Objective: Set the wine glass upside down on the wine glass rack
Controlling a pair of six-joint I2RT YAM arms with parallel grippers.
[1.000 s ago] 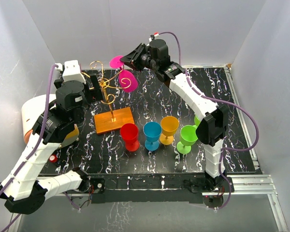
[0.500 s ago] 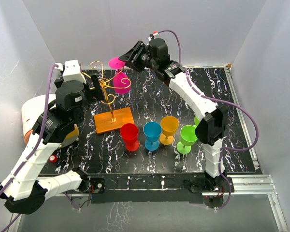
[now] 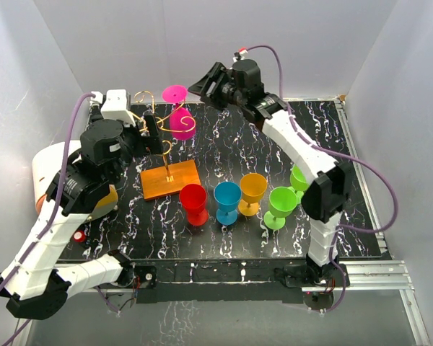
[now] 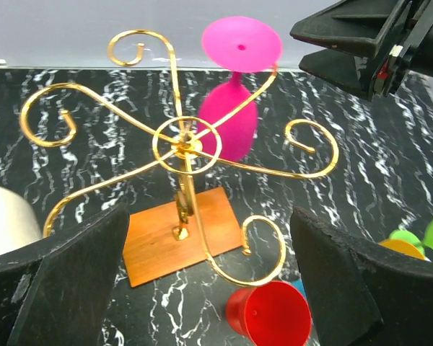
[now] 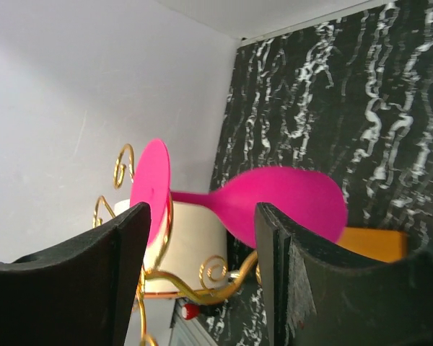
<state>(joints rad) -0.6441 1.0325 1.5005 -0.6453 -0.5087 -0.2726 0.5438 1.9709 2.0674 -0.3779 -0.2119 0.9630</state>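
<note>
From the left wrist view, as from the overhead, you see the pink wine glass (image 4: 227,119) hanging upside down, foot uppermost, its stem in a wire arm of the rack (image 4: 182,144). Your right fingers (image 5: 72,288) stand wide, just beside the rack and off the glass. Your left fingers (image 4: 65,288) gape wide, empty, facing the rack. The table (image 3: 361,216) is black with white veins, between white walls (image 3: 310,43).

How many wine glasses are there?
6. Pink one hangs upside down on the gold rack; red, blue, orange, green stand in a row; second green half hidden behind right arm.
</note>
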